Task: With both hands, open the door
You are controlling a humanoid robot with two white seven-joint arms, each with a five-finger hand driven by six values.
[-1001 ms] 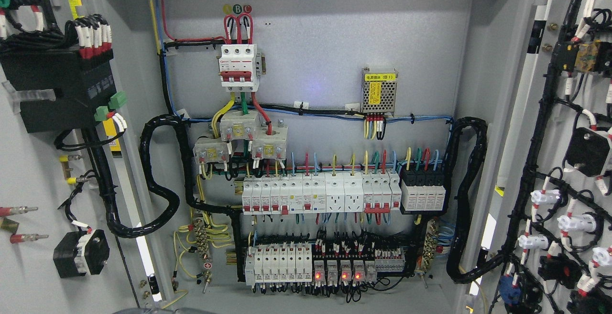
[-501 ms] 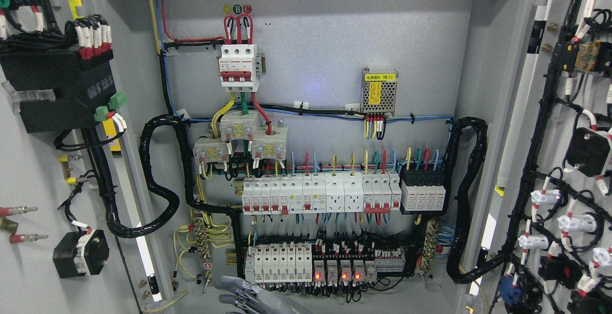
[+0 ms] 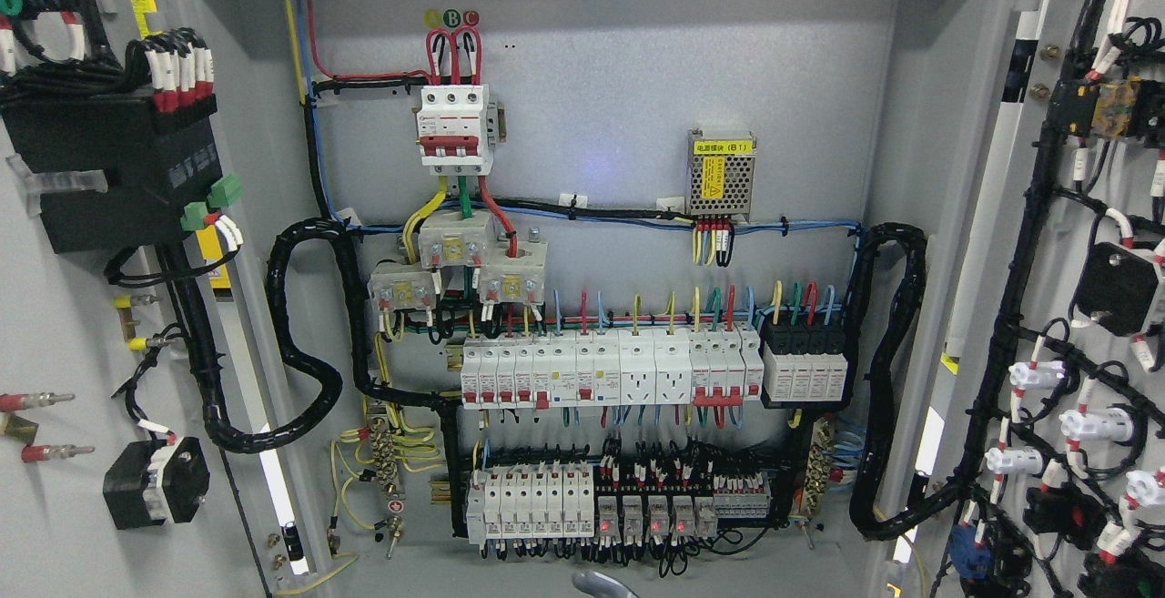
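Note:
The grey electrical cabinet [image 3: 601, 79] stands with both doors swung wide. The left door [image 3: 55, 325] fills the picture's left edge, showing its inner face with a black block and wiring. The right door [image 3: 1063, 243] fills the right edge, hung with black cable and white connectors. Only a small grey sliver of a hand [image 3: 602, 585] shows at the bottom edge near the middle, below the cabinet's lower rail. I cannot see from which side its arm comes in. It touches neither door.
Inside are a red-and-white main breaker [image 3: 453, 125], a metal power supply [image 3: 721, 175], a row of white breakers [image 3: 564, 375] and relays with red lights [image 3: 637, 516]. Thick black conduit loops at the left [image 3: 305, 334] and right [image 3: 896, 370] run to the doors.
The grey hand that showed at the bottom, left of the middle, half a second ago has slid right and dropped almost out of view. The doors have not moved.

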